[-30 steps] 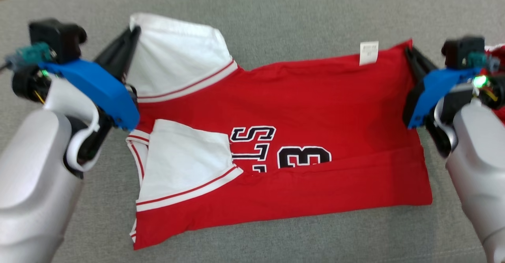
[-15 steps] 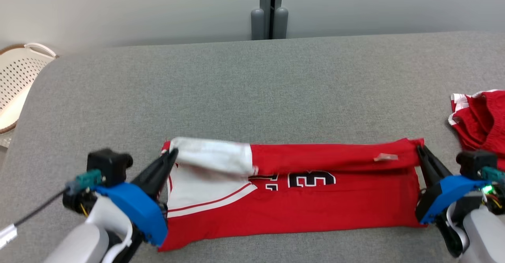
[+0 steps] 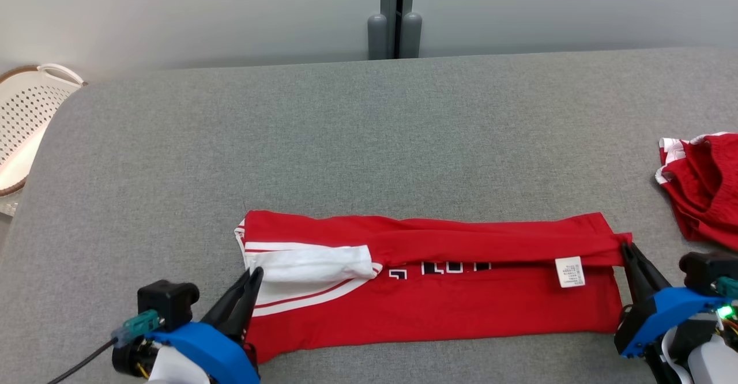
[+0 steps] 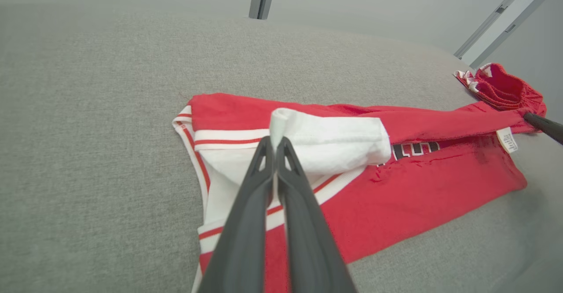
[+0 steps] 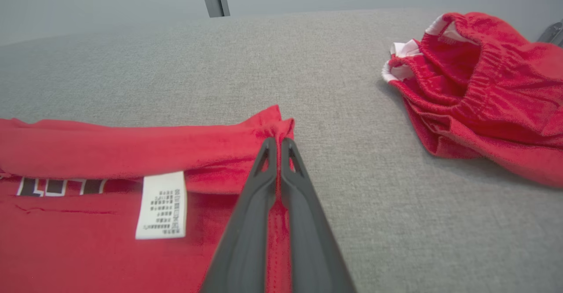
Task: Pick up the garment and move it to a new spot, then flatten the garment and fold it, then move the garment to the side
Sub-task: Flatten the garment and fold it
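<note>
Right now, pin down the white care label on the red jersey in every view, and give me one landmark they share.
Head view: care label lower right, on the jersey, left of the right gripper.
Left wrist view: care label far right, mid-height.
Right wrist view: care label lower left, left of the right gripper.
Shared landmark: the red shorts, lying apart beyond the jersey's label end.

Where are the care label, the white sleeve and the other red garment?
care label (image 5: 161,205): right wrist view, tag centre.
white sleeve (image 4: 334,145): left wrist view, middle of flap.
other red garment (image 3: 706,188): head view, bunched middle.
</note>
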